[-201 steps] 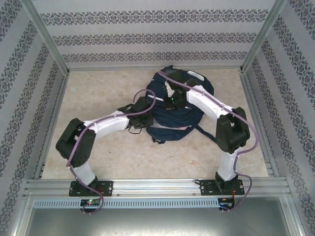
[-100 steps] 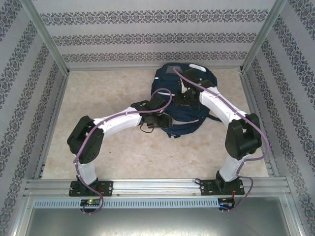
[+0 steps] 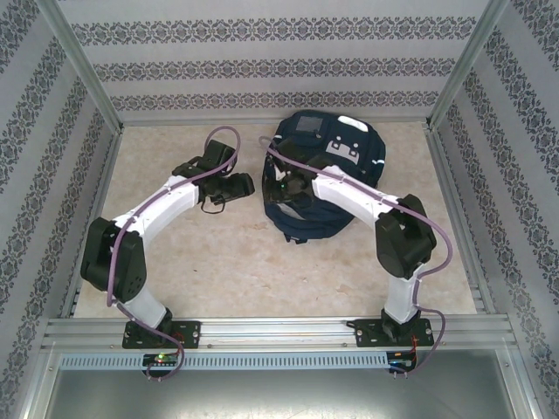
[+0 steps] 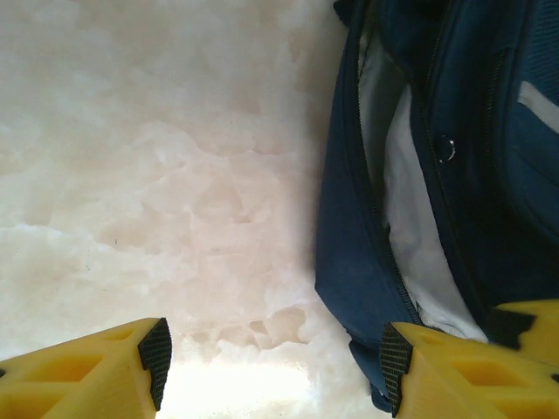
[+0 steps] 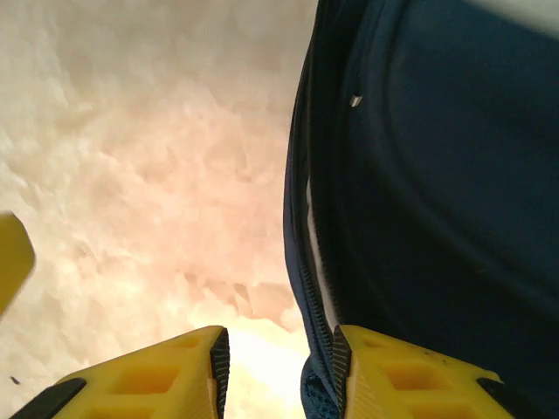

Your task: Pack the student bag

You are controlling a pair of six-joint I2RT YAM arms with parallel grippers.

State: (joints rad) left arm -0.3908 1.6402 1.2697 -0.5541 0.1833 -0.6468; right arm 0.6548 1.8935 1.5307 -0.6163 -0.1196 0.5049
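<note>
One student bag point(image 3: 327, 170) lies flat at the far side of the tabletop point(image 3: 218, 262), right of centre. Its zip point(image 4: 395, 275) is partly undone, so white lining point(image 4: 410, 218) shows in the gap. Both arms work at its left edge. The right fingers point(image 5: 148, 380) stand a little apart over bare tabletop, one of them above the bag's seam, and they clamp nothing. The left fingers point(image 4: 87, 380) stand wide apart just beside the bag, also holding nothing.

The opening looks narrow and the fabric limp. If either pair pinches only the outer cloth, I expect the whole bag to slide across the tabletop rather than gape. Closing on zip and lining together could snag them. With both arms crowded at one edge, a careless reach could knock one against the other.
</note>
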